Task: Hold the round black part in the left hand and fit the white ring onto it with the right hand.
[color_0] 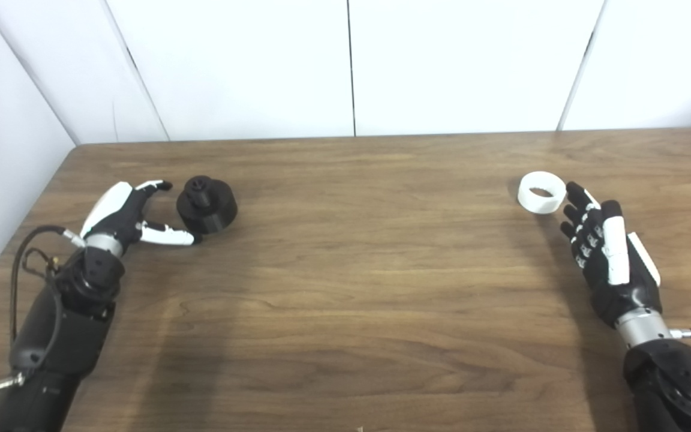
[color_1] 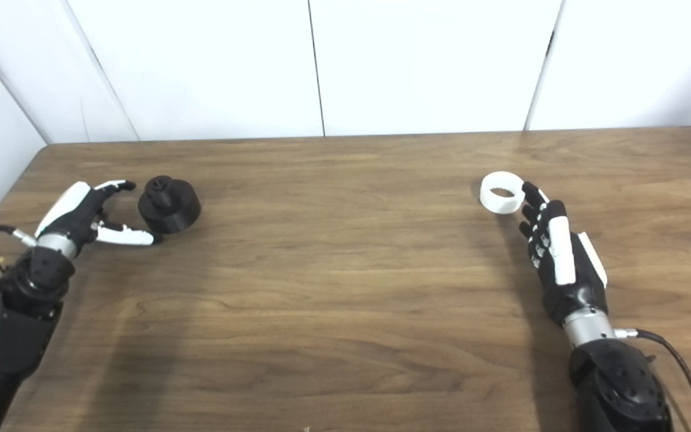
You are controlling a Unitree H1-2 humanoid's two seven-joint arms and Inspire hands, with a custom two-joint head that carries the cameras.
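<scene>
The round black part [color_0: 206, 204] stands on the wooden table [color_0: 351, 270] at the left, a small knob on its top. My left hand [color_0: 126, 216] lies just left of it, open, with thumb and fingers spread toward it and the thumb tip nearly touching its base. At the right the white ring [color_0: 541, 192] lies flat on the table. My right hand [color_0: 606, 255] hovers open well above the table on the ring's near side, fingers stretched toward the ring. Neither hand holds anything.
White wall panels [color_0: 351, 66] close off the table's far edge and its left side. Cables [color_0: 27, 252] hang off the left forearm.
</scene>
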